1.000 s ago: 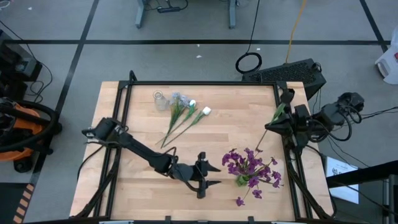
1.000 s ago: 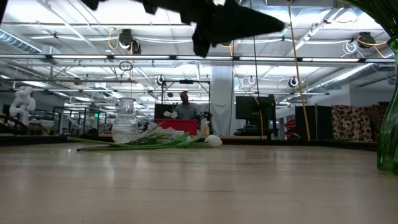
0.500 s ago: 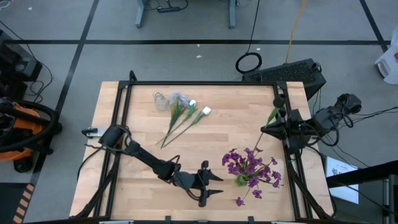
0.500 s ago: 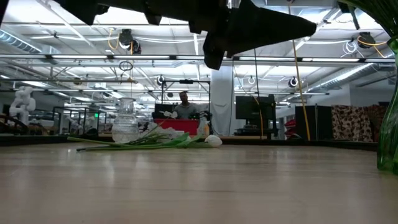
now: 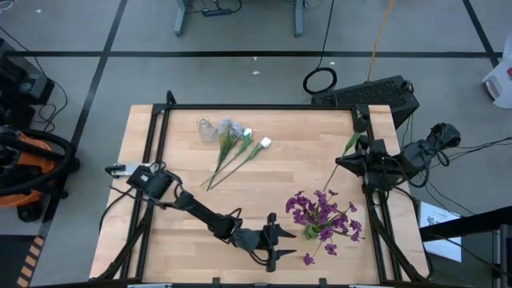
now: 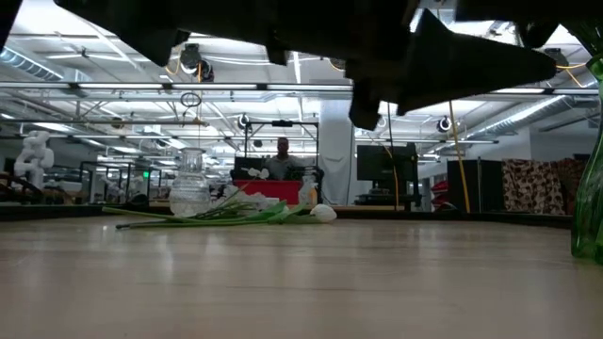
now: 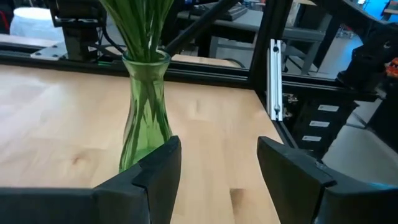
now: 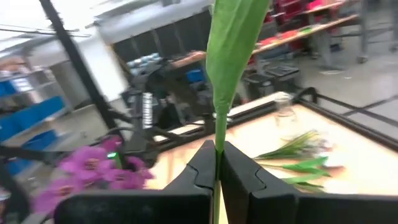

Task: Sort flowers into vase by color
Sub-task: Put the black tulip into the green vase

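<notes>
Left gripper: low over the table's near edge, its 2 fingers spread apart with nothing between them.
Green vase: just beyond the left gripper's fingertips, upright on the table; in the left wrist view its glass neck stands just beside one finger, apart from it, with green stalks rising out of the mouth.
Purple flowers: standing in the green vase, blooms fanned out above it, on the far side of the left gripper's tips.
One purple bloom: on a stem reaching out from the bunch in the green vase, just past the left gripper.
Right gripper: at the table's right edge, above the wood, fingers pressed together on a green stem; the stem runs straight up from between the pads, and a leaf shows just behind the gripper from above.
White and grey-blue flowers: lying flat in a loose bunch on the far left part of the table, well apart from both grippers, stalks pointing toward the left arm's side.
Clear glass vase: touching or just beside the heads of that bunch, at the far end from both grippers; upright in the low view.
Person: in the room behind the table, well beyond everything.
</notes>
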